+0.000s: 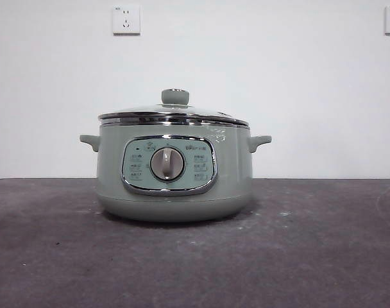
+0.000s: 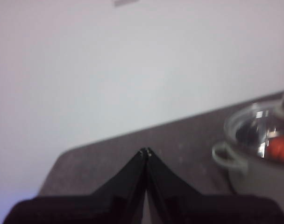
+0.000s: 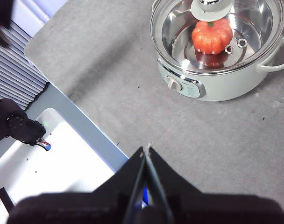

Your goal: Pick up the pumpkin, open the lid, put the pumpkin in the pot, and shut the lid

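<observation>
1. The right gripper is seen with its jaws pressed together at the tips and nothing held; it is raised well apart from the pot, which lies toward one o'clock from it in its wrist view.
2. The left gripper is likewise closed tip to tip and empty, with the pot off toward three o'clock.
3. Both arms are judged to be kept clear because the work appears done: the pumpkin is seen through the glass, resting on the pot's steel floor.
4. The lid is seated level on the rim, its knob upright at twelve o'clock above the dial.
5. The pot stands alone on the grey table; wall sockets are set behind it.
6. Nothing is found in the way of either arm.
</observation>
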Robot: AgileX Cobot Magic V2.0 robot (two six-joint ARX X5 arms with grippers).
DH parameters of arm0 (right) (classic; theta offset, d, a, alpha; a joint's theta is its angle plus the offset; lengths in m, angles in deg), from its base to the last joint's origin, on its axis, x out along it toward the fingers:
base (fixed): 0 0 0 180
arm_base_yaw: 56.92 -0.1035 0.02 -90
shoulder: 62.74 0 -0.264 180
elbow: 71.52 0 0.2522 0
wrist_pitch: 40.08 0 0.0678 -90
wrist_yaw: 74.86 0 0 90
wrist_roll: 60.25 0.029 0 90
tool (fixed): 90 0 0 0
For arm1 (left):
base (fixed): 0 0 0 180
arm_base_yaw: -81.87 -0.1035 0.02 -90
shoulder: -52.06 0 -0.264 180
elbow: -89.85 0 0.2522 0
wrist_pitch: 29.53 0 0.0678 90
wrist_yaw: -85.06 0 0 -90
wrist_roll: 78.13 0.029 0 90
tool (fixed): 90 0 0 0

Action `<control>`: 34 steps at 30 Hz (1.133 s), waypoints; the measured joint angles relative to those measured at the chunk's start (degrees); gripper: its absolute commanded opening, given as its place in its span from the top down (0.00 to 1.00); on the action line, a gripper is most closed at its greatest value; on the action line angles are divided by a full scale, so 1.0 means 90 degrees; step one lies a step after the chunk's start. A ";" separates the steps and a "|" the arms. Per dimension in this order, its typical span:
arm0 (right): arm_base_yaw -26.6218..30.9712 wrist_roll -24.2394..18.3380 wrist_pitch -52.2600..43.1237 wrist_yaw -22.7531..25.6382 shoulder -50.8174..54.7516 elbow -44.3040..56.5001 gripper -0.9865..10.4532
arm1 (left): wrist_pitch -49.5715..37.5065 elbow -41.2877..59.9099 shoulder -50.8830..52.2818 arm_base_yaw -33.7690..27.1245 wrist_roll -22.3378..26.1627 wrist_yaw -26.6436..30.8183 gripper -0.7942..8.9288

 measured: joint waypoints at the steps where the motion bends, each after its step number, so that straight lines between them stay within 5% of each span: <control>1: 0.0000 0.0000 0.0000 0.0000 0.0000 0.0000 0.91 | -0.0041 0.0287 0.0177 -0.0022 -0.0005 0.0005 0.92; 15: 0.0000 0.0000 0.0000 0.0000 0.0002 0.0000 0.91 | -0.0109 0.2436 0.1447 -0.0073 -0.0386 0.0019 0.92; 34: 0.0002 0.0002 0.0000 0.0000 0.0007 0.0000 0.91 | 0.0449 0.2715 0.1877 -0.0075 -0.0602 0.0017 0.92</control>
